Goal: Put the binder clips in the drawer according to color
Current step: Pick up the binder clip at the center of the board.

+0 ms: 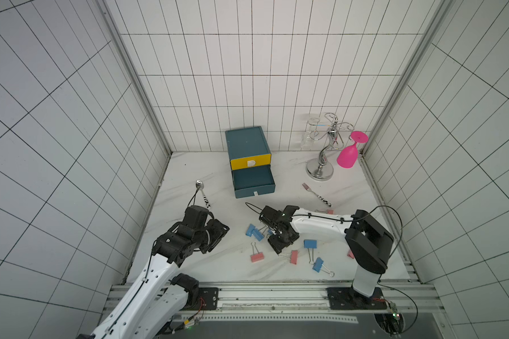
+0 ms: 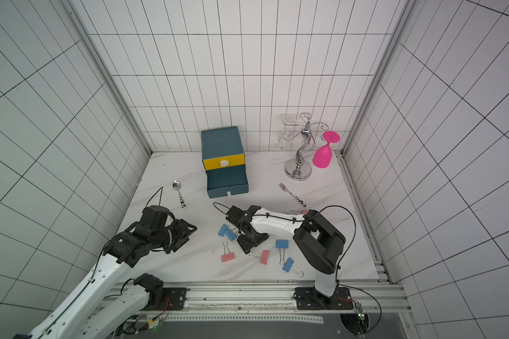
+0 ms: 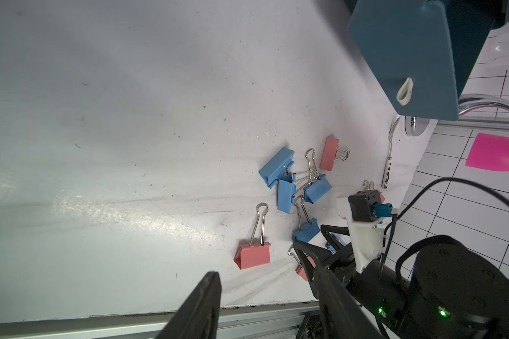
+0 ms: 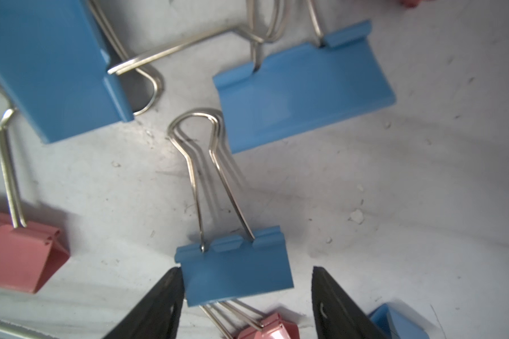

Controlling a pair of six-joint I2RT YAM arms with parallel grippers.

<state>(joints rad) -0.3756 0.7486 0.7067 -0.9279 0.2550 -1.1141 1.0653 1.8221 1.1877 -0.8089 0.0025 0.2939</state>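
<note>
Top views: show binder clips loose on the table in front of the drawers, blue & pink mixed, none visible inside. Show lower drawer pulled out, prob so clips can drop straight in; yellow drawer above it shut. Place rt gripper low over the middle of the scatter, lt gripper off to the side, prob to keep clear of the rt arm. Leave spoon, fork & glass rack well apart from the work.

Lt wrist: confirms lt gripper spread wide w/ nothing between, above bare table near a pink clip. Catches rt gripper down just beside the target blue clip.

Rt wrist: shows rt gripper open, straddling target blue clip across its body: one finger touching an edge, other just apart, no squeeze yet. Looks aligned so closing pinches the body ends & leaves handles free. Shows second pink clip w/ handles running under it, so poss snag on lift
</note>
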